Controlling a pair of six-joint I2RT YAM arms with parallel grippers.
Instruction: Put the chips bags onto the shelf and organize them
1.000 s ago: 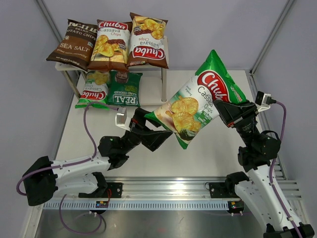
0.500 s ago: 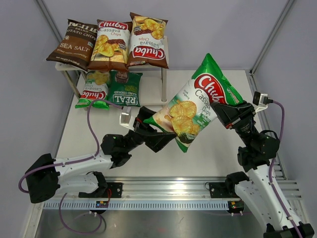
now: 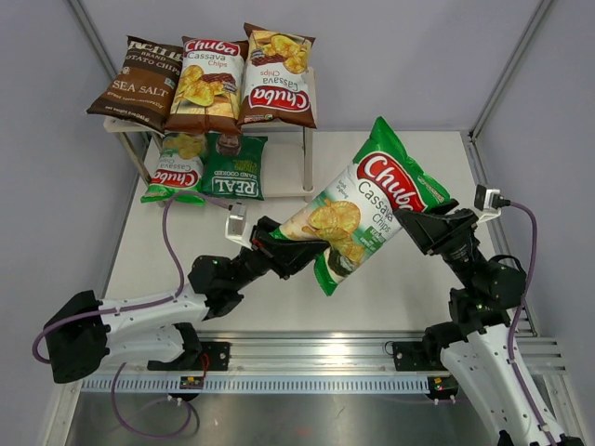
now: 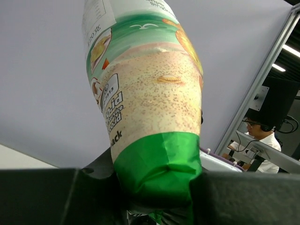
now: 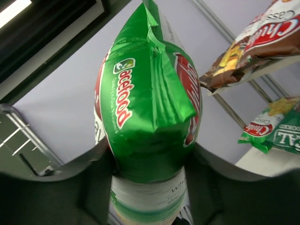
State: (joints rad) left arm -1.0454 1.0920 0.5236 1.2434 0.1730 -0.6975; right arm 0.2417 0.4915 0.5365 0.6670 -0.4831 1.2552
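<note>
- The left tool [image 3: 299,253] pinches the bottom green seam of the held green bag [image 3: 367,206]. In the left wrist view one dark finger presses on each side of that seam.
- The right tool [image 3: 416,226] is opening around the same bag's side edge, at about 4 o'clock from the bag's middle.
- The held green bag hangs in the air above the white bench [image 3: 409,288], right of centre and off the shelf. It is tilted, with its top toward 1 o'clock and its bottom toward 7 o'clock.
- Its front reads "Chuba Cassava Chips". The right wrist view shows "acefood" along its green side [image 5: 123,93].
- The shelf [image 3: 284,175] stands at 11 o'clock on the bench.
- Its top board carries three bags side by side:
  - the dark brown bag [image 3: 137,84], which reads "SEA SALT";
  - a brown Chuba bag [image 3: 209,84], which reads "Cassava Chips";
  - a second brown Chuba bag [image 3: 276,79], whose print is upside down.
- Lower down lie two more, both printed upside down:
  - a small green Chuba bag [image 3: 177,167];
  - the "REAL" bag [image 3: 234,167], which also reads "HAND COOKED".
</note>
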